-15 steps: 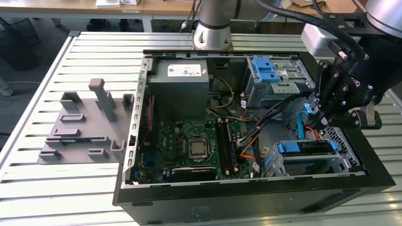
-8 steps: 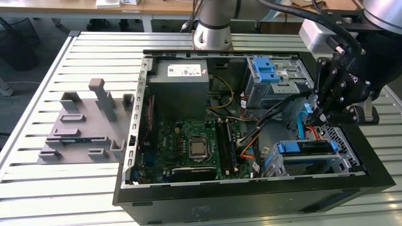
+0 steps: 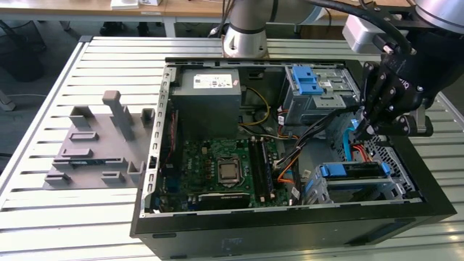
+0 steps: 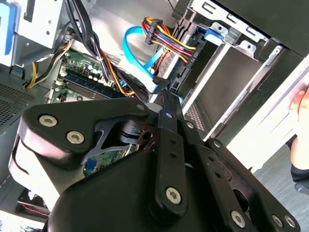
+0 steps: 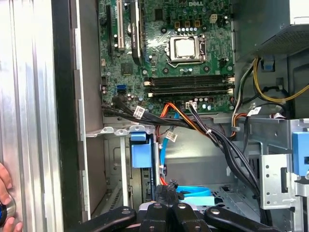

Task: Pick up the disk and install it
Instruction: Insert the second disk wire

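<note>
The disk (image 3: 353, 170), held in blue rails, sits in the drive cage at the corner of the open computer case (image 3: 290, 228), toward the exterior view's right. Its blue rail end (image 5: 140, 155) also appears in the first wrist view, and as a blue tab (image 4: 215, 33) in the second wrist view. My gripper (image 3: 370, 130) hangs just above and behind that cage with its fingers together and nothing between them. The fingertips (image 4: 164, 99) point at the black plug (image 5: 167, 189) of a light-blue flat cable (image 4: 140, 48) beside the disk. I cannot tell whether they touch it.
The case holds a motherboard (image 3: 225, 163), a grey power-supply box (image 3: 210, 98), another cage with a blue latch (image 3: 312, 81) and cable bundles (image 5: 212, 135). A grey fixture (image 3: 94, 147) lies on the slatted table. A person's hand (image 5: 5, 198) rests beside the case.
</note>
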You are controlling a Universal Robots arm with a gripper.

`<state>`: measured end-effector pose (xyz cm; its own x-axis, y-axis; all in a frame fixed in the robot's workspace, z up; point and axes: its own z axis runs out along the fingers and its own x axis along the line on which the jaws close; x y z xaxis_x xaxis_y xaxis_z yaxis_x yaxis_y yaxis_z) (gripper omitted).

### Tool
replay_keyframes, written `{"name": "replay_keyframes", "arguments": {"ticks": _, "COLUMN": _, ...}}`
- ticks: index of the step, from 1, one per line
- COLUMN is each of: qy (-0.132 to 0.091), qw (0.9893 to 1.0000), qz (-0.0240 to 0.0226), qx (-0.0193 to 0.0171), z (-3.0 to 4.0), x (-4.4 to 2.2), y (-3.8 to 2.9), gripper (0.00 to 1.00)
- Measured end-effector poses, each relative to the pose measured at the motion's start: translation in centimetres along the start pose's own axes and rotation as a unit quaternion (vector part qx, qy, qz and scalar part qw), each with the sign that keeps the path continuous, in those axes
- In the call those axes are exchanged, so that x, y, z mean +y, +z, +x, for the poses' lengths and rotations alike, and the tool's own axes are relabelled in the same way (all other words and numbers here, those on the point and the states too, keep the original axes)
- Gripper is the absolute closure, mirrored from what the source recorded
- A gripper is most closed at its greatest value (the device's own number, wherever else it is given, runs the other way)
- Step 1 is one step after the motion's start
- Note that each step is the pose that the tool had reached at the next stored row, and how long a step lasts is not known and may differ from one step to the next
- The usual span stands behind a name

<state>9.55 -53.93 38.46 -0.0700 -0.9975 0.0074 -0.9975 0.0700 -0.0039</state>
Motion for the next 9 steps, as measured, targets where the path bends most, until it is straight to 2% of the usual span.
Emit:
{"name": "replay_keyframes", "arguments": {"ticks": 6, "qy": 0.000, "qw": 1.0000, "qz": 0.0000, "qx": 0.0002, "z": -0.64, "x": 0.11, "y": -0.20, "gripper": 0.89}}
{"name": "replay_keyframes", "arguments": {"ticks": 9, "qy": 0.000, "qw": 1.0000, "qz": 0.0001, "qx": 0.0015, "z": -1.02, "x": 0.18, "y": -0.21, "gripper": 0.89}}
